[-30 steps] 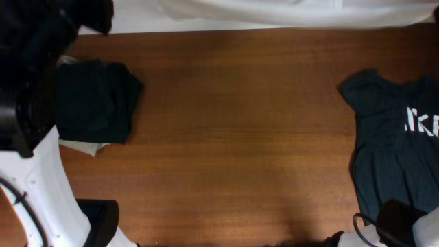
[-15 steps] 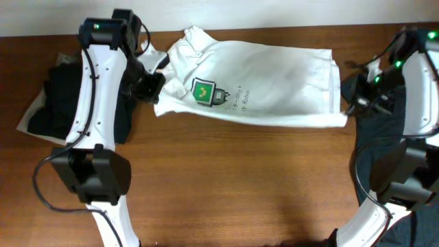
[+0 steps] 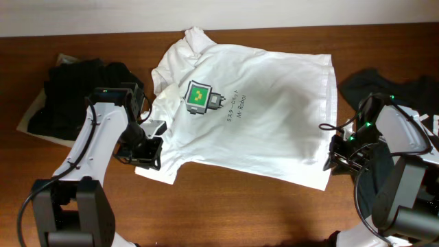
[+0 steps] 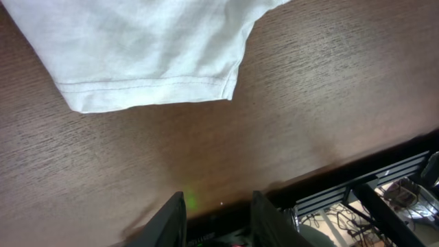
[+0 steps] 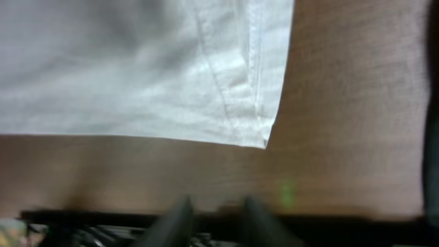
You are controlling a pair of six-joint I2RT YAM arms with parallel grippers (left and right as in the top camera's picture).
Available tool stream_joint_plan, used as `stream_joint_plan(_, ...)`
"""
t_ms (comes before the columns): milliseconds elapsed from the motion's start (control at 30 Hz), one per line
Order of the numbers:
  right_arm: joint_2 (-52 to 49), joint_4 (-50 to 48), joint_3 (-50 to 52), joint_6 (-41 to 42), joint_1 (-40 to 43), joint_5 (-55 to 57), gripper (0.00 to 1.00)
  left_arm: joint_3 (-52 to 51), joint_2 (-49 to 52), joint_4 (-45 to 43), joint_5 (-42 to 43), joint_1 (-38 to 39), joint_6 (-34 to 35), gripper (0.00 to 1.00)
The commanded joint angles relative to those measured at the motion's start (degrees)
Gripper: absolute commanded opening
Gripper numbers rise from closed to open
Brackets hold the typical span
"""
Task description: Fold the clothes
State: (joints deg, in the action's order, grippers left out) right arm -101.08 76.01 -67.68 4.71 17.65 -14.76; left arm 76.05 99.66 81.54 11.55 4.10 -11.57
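Observation:
Of the clothes, a white short-sleeved T-shirt [image 3: 267, 130] lies spread flat across the table, its green-and-grey robot print [image 3: 199, 97] facing up. My left gripper [image 3: 140, 152] sits at the shirt's near-left corner. In the left wrist view that hemmed corner [image 4: 151, 62] lies beyond my left gripper [image 4: 218, 202], whose jaws stand apart over bare wood. My right gripper [image 3: 334, 156] is at the near-right hem. In the right wrist view the hem corner [image 5: 254, 123] lies ahead of my blurred right gripper [image 5: 216, 206], open with nothing in it.
A pile of black clothes [image 3: 82, 96] rests at the left on a pale sheet [image 3: 31, 118]. Another dark shirt [image 3: 374, 86] lies at the right edge, partly under the right arm. Bare wooden table [image 3: 240, 213] shows in front of the white shirt.
A moment ago the white shirt hung stretched between both shut grippers at the far edge. Now it lies spread toward the front, and both grippers have let go and opened.

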Motion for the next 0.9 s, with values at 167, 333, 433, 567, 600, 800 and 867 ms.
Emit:
stream_joint_plan(167,0.3,-14.1,0.4,1.8,3.0,-1.0,0.59,2.4,2.6,-21.7,-5.7,-1.4,0.7,0.58)
stream_joint_plan(333,0.3,-20.0,8.0,4.4,3.0,-1.1,0.50,2.3,14.2,-27.1,-6.8,-4.3,3.0,0.57)
stream_joint_plan(433,0.3,-20.4,10.0,4.9,3.0,-1.0,0.46,2.3,18.1,-27.3,-6.7,-4.3,3.0,0.56)
stream_joint_plan(567,0.3,-22.4,13.7,8.2,3.0,1.8,0.30,1.8,21.6,-25.7,-6.9,-4.3,3.0,0.05)
stream_joint_plan(600,0.3,-22.5,13.9,9.2,3.0,2.3,0.23,1.8,21.9,-23.6,-6.9,-4.3,4.2,0.00)
stream_joint_plan(800,0.3,-19.3,12.2,14.0,6.5,9.0,0.04,2.9,18.8,-8.1,-6.5,-6.4,8.3,0.01)
stream_joint_plan(867,0.3,-17.7,11.1,13.3,7.6,9.1,0.04,2.9,16.5,-3.7,-6.5,-6.6,8.3,0.01)
